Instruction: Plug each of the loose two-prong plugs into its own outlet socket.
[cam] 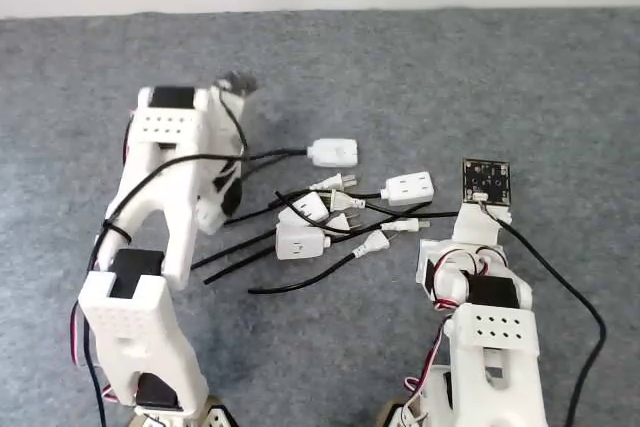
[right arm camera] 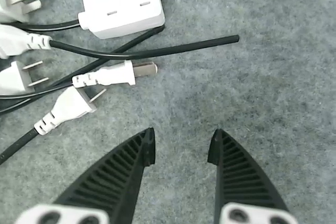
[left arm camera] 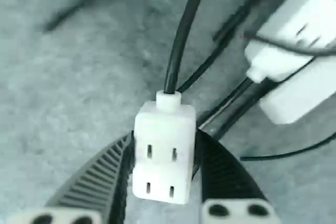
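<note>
1. Two-prong plugs [right arm camera: 113,74] lie loose on the grey mat [right arm camera: 273,93], just beside a white socket block [right arm camera: 122,4].
2. Right gripper [right arm camera: 181,148] hovers near them, fingers spread, holding nothing.
3. Left gripper [left arm camera: 165,141] pinches an outlet socket [left arm camera: 163,169] by its sides.

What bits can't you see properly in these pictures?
- Left wrist view: the white pieces beyond the socket in the left gripper are blurred and cut by the edge, so plug or socket is unclear.
- Right wrist view: some plugs are cut off by the picture's edge.
- High view: black cords run under the left arm, which hides their ends.
</note>
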